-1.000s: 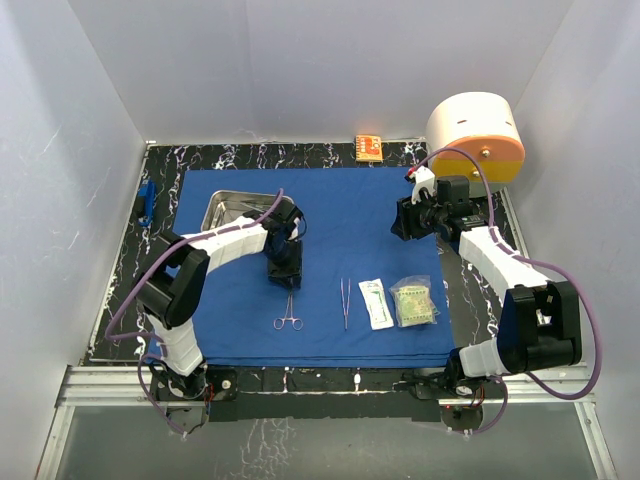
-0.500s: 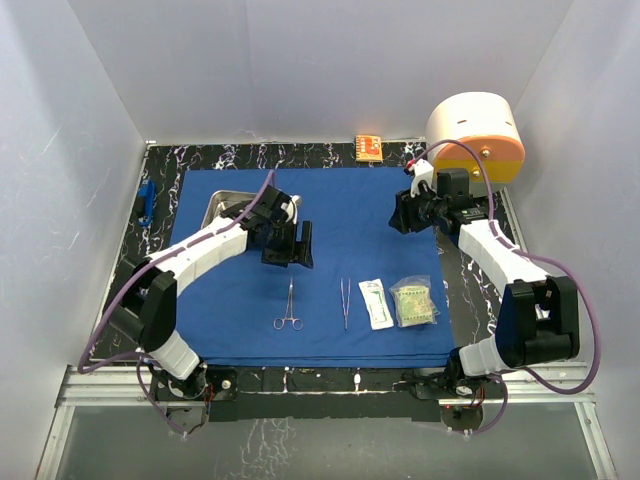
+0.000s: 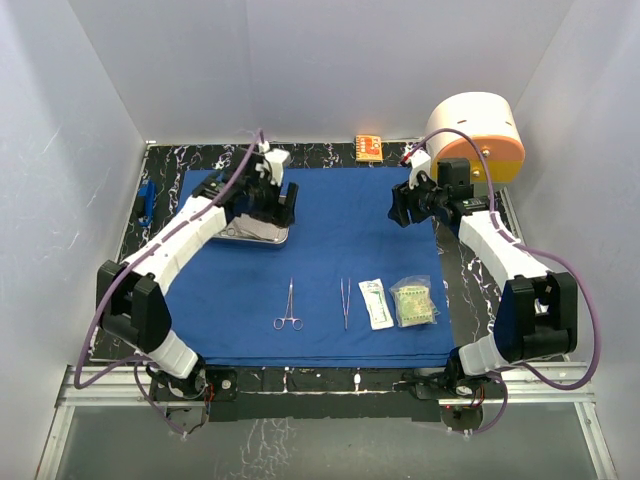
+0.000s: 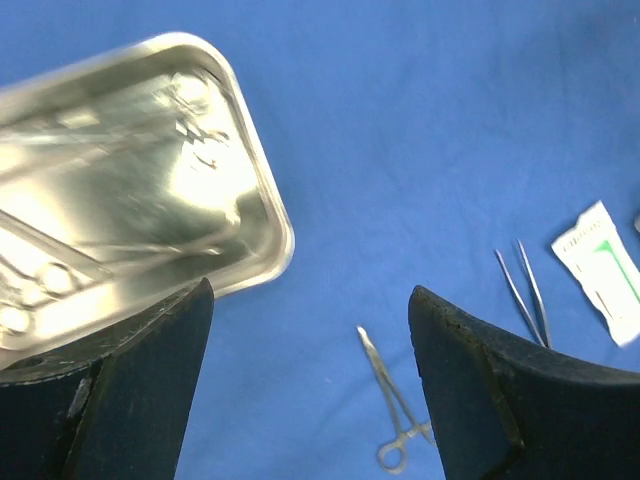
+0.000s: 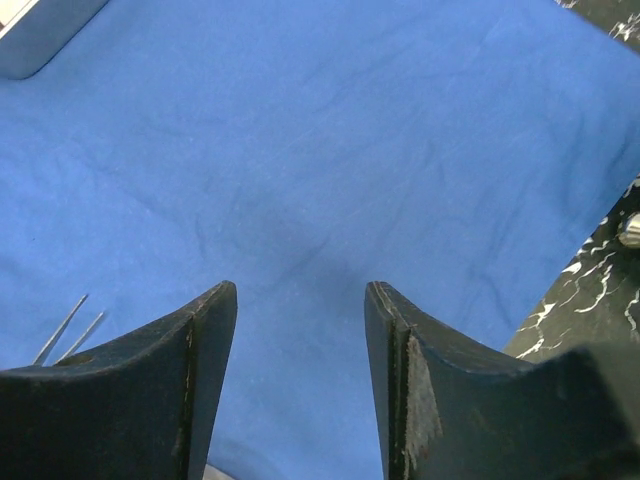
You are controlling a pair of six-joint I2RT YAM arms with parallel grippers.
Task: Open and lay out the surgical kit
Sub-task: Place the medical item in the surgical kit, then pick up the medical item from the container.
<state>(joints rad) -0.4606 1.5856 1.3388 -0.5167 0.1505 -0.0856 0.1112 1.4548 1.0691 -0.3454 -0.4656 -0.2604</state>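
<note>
Risk is a tray slip. Your left hand hangs wide open and empty over the tray's corner, far left on the blue cloth. Pinch that shiny rim badly and it skids or tips, bunching the cloth under the forceps, tweezers and 2 packets lined up near the front edge. Your right hand gapes empty at far right.

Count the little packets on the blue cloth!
2. A white packet lies on the blue cloth right of the tweezers; a greenish packet lies just right of it. The left arm covers part of the steel tray, so more might hide there.
</note>
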